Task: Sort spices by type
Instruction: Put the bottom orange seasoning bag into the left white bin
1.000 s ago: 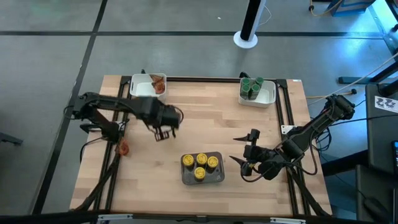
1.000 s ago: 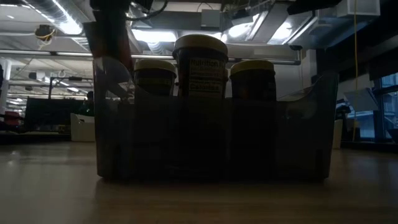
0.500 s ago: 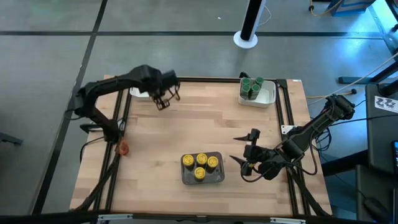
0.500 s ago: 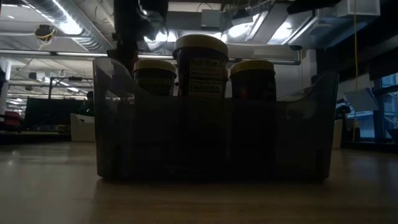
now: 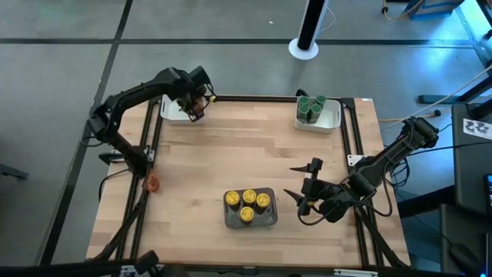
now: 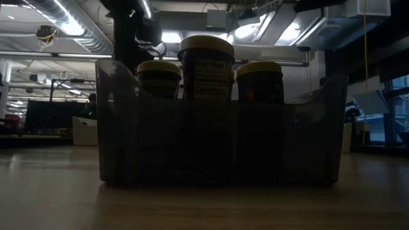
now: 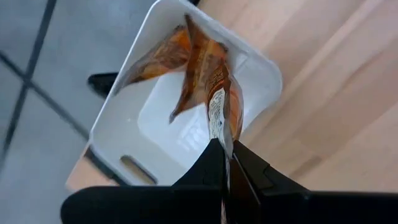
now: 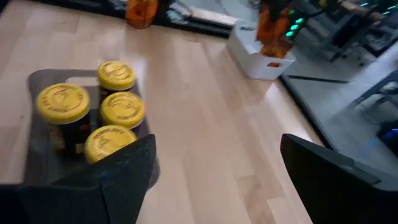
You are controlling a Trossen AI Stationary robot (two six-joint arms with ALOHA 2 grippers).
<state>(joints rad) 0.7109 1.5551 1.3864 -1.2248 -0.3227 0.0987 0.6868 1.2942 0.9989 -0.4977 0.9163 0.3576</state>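
Near edge, about 6 o'clock: grey tray (image 5: 250,223) holding four yellow-lidded jars (image 5: 247,196). Right gripper (image 5: 302,194) at 4 o'clock, just beside tray, fingers spread wide, holding nothing, touching nothing. One orange packet (image 5: 152,184) lying on table near 9 o'clock edge. Far, 1 o'clock: white tray (image 5: 332,120) with green-lidded jars (image 5: 311,107). Far, 11 o'clock: left gripper (image 7: 227,155) over second white tray (image 7: 118,134), fingers pressed together, pinching reddish-orange packet (image 7: 219,106); more packets (image 7: 163,56) in that tray.

Left end effector (image 7: 227,163) clamped; right end effector (image 5: 302,189) spread wide.
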